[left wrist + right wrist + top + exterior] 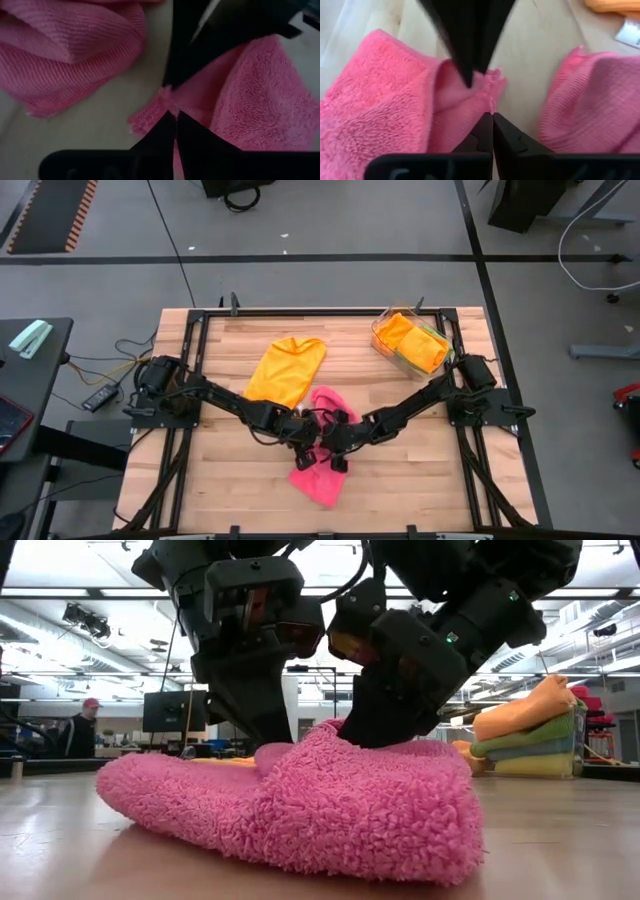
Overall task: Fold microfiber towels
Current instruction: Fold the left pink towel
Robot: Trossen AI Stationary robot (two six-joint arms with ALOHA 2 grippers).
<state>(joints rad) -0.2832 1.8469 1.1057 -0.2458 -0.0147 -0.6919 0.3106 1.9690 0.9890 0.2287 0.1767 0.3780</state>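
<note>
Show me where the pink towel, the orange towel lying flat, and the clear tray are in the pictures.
pink towel [322,483]: high view, on its near part below the arms.
orange towel [285,370]: high view, on the middle of the cloth.
clear tray [383,343]: high view, on its left rim.

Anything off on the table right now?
Mostly normal. The pink towel lies bunched and uneven mid-table, with the left pincer and right pincer both shut on its edge. The orange towel lies rumpled, unfolded. Nothing spilled or damaged.
</note>
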